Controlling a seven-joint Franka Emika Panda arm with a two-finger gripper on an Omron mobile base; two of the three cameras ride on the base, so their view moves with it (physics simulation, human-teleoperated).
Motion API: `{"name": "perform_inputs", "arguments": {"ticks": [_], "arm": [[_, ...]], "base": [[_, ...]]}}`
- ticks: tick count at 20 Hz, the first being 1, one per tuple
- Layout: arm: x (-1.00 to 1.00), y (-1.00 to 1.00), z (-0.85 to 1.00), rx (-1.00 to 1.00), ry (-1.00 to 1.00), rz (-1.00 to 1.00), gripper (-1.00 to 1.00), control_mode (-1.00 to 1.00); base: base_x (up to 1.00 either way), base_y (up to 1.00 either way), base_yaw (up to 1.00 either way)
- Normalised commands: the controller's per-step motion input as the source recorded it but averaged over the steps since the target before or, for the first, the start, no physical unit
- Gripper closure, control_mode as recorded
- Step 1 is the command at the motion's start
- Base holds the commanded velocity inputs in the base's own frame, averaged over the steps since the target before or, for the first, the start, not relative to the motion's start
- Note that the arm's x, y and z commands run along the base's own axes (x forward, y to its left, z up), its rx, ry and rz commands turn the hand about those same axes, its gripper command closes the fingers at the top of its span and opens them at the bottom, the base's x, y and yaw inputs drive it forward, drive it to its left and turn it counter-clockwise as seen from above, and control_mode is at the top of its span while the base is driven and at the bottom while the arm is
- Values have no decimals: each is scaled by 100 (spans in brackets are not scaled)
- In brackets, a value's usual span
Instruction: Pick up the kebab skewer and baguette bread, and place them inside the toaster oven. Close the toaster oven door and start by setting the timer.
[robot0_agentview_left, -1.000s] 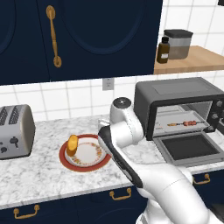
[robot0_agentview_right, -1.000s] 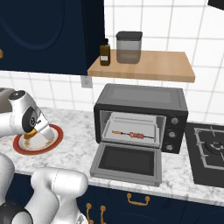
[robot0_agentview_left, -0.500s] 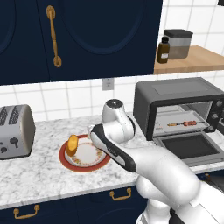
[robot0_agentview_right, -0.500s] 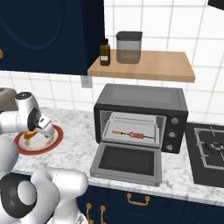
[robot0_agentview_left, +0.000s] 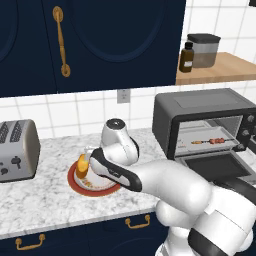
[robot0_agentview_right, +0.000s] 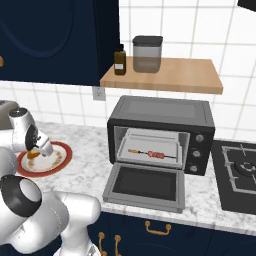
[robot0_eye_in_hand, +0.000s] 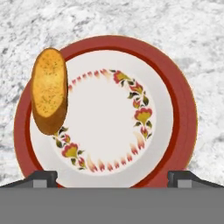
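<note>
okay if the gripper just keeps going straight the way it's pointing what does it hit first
Probably the red-rimmed plate: the open gripper looks straight down at its white centre. The baguette bread lies off to one side on the rim, seemingly outside the jaws' line.

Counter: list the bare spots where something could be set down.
Bare marble lies between the silver toaster and the red-rimmed plate, and between that plate and the toaster oven. The open toaster oven door covers the counter before the oven. The baguette bread leaves most of the plate free.
</note>
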Motion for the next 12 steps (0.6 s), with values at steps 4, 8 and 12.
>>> {"name": "perform_inputs", "arguments": {"ticks": [4, 8, 12], "arm": [[28, 36, 0, 0, 0, -1, -100, -100], [20, 13, -1, 0, 0, 0, -100, -100], [2, 0, -2, 0, 0, 0, -100, -100]], "base": [[0, 0, 0], [0, 0, 0], [0, 0, 0]]}}
